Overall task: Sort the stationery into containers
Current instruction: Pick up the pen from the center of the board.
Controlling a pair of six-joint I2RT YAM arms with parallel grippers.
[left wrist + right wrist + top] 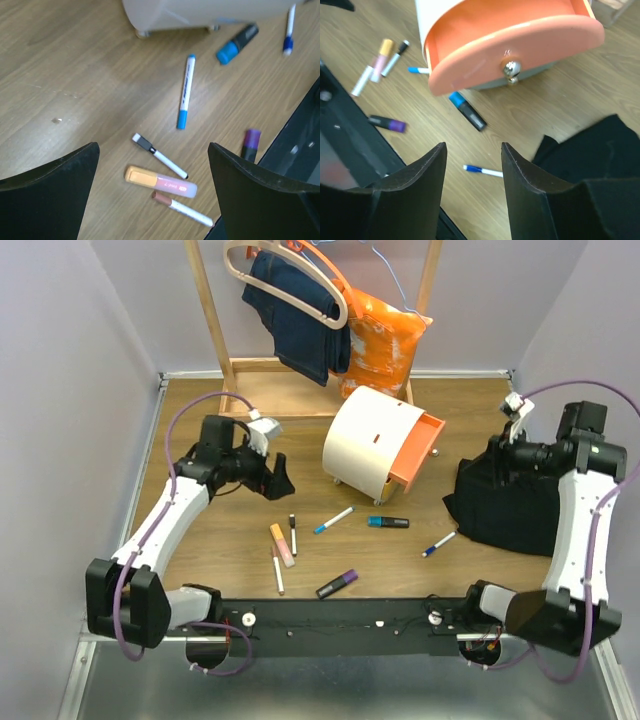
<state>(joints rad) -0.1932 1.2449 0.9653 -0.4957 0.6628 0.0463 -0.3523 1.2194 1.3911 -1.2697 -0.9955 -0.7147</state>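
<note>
As seen from the near edge of the table [400, 565], the stationery lies loose on the wood, none of it held. Nearest the arm bases are a purple marker [337, 584] and, to its left, a slim white pen [277, 570] with a brownish cap. Just beyond, an orange-pink highlighter [282, 545] lies close beside a short black-capped pen [293, 534]. Further in, a blue-capped white pen [333, 520] and a blue-and-black marker [388, 522] lie near the feet of the cabinet. A second blue-capped pen [438, 544] lies to the right, just beside the edge of the dark cloth [505, 505].

Left hand [280, 478]: fingers spread wide, nothing between them. It hovers above the table left of the cabinet, and its wrist view shows the pens below it.

Right hand [473, 147]: fingers moderately apart, nothing between them. It sits over the edge of the dark cloth and points towards the drawer front.

Cream-white cabinet [365, 440]: stands mid-table on little feet. One orange drawer [418, 450] is pulled out on the side facing the right arm, and its small knob [511, 67] looks metallic. What the drawer holds cannot be told.

Far edge: a wooden rack [205, 310] carries a hanger with dark jeans [290, 310] and an orange bag [385, 335].
</note>
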